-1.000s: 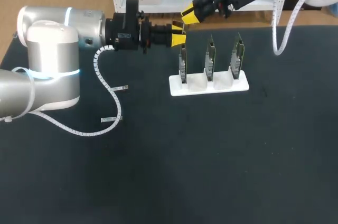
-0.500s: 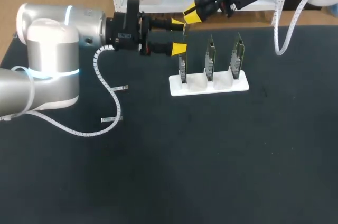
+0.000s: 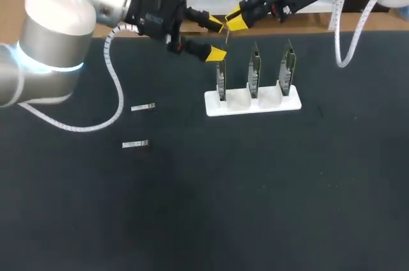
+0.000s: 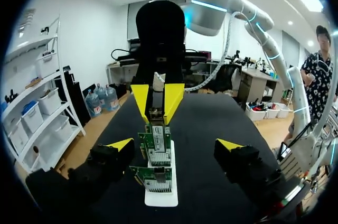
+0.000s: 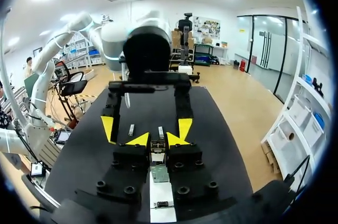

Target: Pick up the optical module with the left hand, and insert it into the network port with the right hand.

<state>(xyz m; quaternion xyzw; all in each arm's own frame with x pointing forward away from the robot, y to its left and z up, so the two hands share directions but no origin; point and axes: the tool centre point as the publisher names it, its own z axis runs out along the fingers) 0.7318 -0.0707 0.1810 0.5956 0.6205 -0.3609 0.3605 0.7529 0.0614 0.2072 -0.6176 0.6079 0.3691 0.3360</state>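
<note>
The small metal optical module [image 3: 225,34] hangs from my right gripper [image 3: 235,20], which is shut on it above the leftmost circuit board [image 3: 221,79]. Three upright boards with network ports stand in a white holder [image 3: 252,103]. My left gripper [image 3: 217,41] is open, its fingers spread on either side of the module without touching it. In the left wrist view the open left gripper [image 4: 174,145] faces the right gripper [image 4: 157,100] holding the module [image 4: 157,114] over the boards [image 4: 157,145]. In the right wrist view the module [image 5: 158,146] sits between the shut right gripper [image 5: 158,139].
Two spare optical modules [image 3: 142,107] [image 3: 135,144] lie on the black table to the left of the holder; the right wrist view shows them too [image 5: 131,130] [image 5: 161,131]. A white cable loops from each arm above the table.
My left gripper has opened wide, letting go of the module, and the left arm has swung up and back. The right gripper keeps hold of the module and has shifted slightly.
</note>
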